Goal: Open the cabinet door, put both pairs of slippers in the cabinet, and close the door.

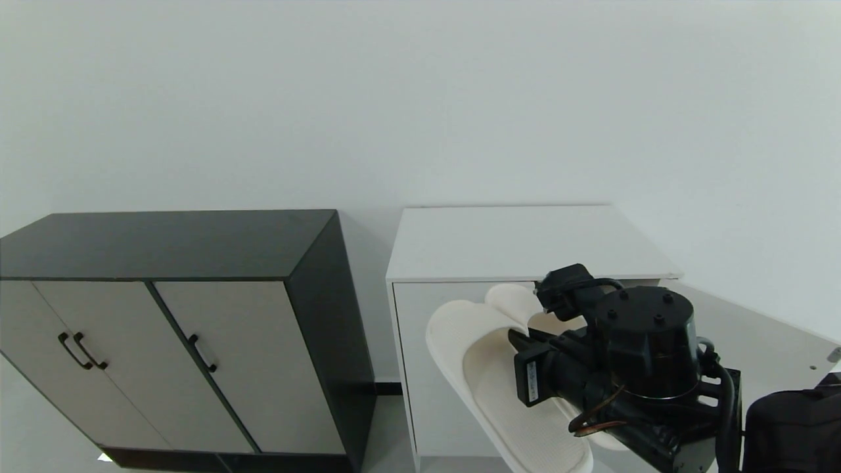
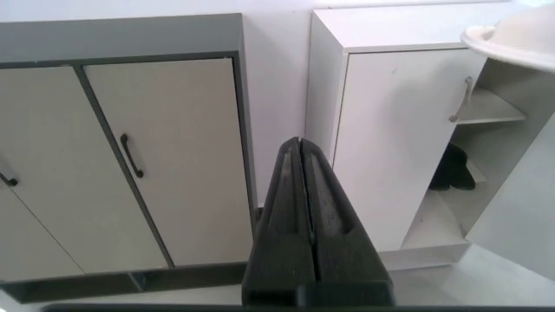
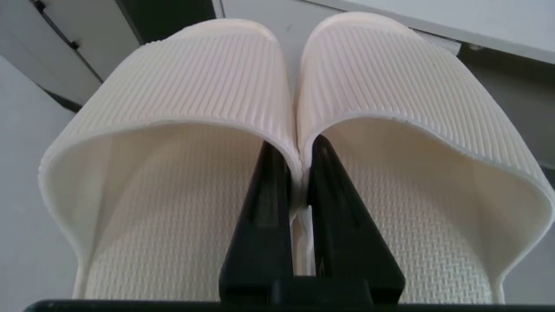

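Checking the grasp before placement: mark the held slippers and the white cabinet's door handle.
slippers [image 3: 173,87], right wrist view, ribbed strap of one slipper.
door handle [image 2: 464,98], left wrist view, middle of the bar.
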